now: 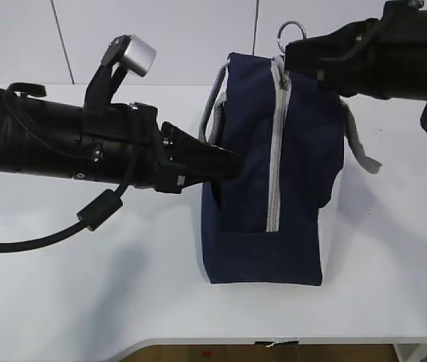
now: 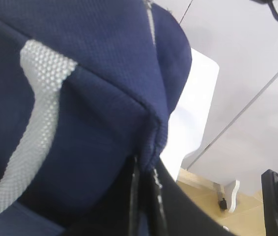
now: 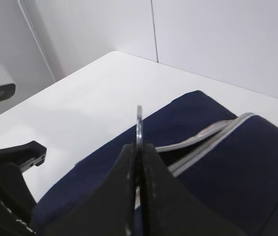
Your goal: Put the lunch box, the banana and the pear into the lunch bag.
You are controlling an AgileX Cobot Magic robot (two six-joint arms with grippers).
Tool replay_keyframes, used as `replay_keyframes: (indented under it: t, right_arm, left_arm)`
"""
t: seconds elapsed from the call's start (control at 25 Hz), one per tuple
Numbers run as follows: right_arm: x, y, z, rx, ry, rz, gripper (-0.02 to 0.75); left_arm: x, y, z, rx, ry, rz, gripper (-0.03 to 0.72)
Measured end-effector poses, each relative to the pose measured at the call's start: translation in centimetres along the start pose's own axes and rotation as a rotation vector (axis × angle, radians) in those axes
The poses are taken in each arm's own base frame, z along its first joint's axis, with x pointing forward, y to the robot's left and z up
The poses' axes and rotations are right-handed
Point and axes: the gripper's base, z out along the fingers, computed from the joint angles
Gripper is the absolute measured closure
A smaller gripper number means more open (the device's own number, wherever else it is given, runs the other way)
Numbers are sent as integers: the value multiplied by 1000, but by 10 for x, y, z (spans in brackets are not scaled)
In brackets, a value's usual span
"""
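Exterior view: lunch bag (image 1: 274, 173) is standing mid-counter (image 1: 85, 302), zipper (image 1: 276, 151) looking partly open. Right gripper (image 3: 139, 162) at 12 o'clock is pinching the ring pull (image 1: 292, 32), left gripper (image 2: 146, 162) at 9 o'clock is clamping bag fabric. No lunch box, banana or pear visible, so packing is probably done w/ zipping and release left.

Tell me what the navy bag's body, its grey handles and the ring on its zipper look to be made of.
Boxy navy-blue lunch bag: woven fabric, matte; a fine weave grain shows up close.
Grey webbing handle: coarse woven strap, its dotted texture plain.
Thin ring pull: likely metal, being thin, rigid and slightly shiny; coated plastic cannot be ruled out.
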Motion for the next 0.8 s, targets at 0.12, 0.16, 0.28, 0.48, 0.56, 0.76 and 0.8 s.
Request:
replay_keyframes:
  t: [0.12,0.16,0.28,0.48,0.56,0.76,0.8]
  right_arm:
    - [-3,-1,0,11,-8,-3,731]
    - [-5,-1,0,13,-13,-6,731]
    - [-10,-3,1,24,-22,-10,731]
    - [-12,-9,11,41,-15,-7,731]
    - [-10,-11,17,44,-5,1,731]
    - [-7,-18,29,60,15,15,731]
    - [-7,-19,31,62,18,17,731]
  left_arm:
    - [0,0,0,3,3,2,692]
    - [0,0,0,5,3,2,692]
    - [0,-1,0,13,4,5,692]
    - [0,-2,0,23,5,6,692]
    - [1,-3,0,31,12,14,692]
    - [3,-4,0,49,27,27,692]
    - [3,-5,0,54,29,30,692]
